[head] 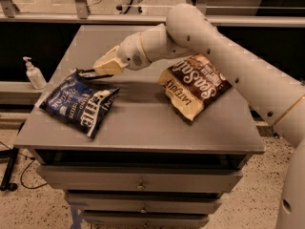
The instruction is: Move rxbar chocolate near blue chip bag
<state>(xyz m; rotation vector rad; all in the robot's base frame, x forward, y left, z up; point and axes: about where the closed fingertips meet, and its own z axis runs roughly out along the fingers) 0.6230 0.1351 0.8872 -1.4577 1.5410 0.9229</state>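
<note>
The blue chip bag (78, 104) lies crinkled on the left part of the grey table top (143, 128). My gripper (96, 70) reaches in from the right and hangs low over the bag's upper right edge. It is shut on the rxbar chocolate (87, 73), which shows only as a thin dark sliver sticking out to the left of the fingertips, just above the bag. Most of the bar is hidden by the gripper.
A brown-and-cream "Sea Salt" bag (195, 85) lies on the right part of the table under my arm. A white pump bottle (34, 74) stands on a ledge left of the table. Drawers sit below the front edge.
</note>
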